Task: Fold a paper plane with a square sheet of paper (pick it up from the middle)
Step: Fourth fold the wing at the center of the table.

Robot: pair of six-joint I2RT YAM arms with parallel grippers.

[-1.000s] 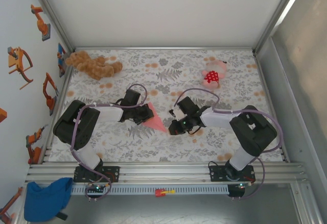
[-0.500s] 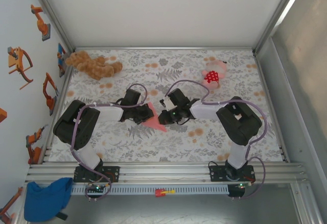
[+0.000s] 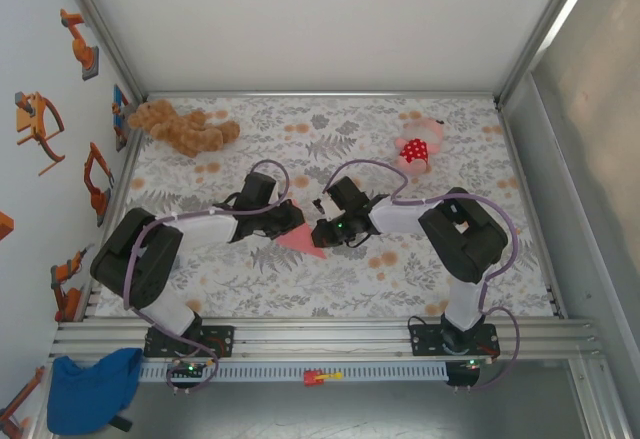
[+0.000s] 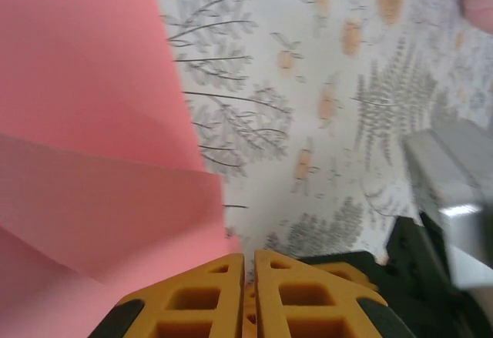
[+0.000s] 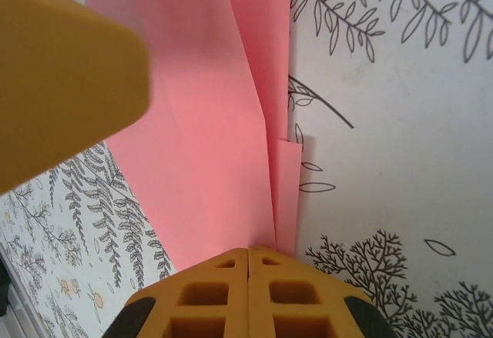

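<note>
Our right jaws sit pressed together on the narrow tip of the sheet of paper (image 5: 208,138), and our left jaws hover just above it. Salmon-pink, creased into overlapping flaps, it lies near the desk's (image 3: 480,159) middle.

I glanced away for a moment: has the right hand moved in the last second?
Yes. Against the unmoved spotted plush toy, the right hand has swung left, reaching the tip of the pink paper.
</note>
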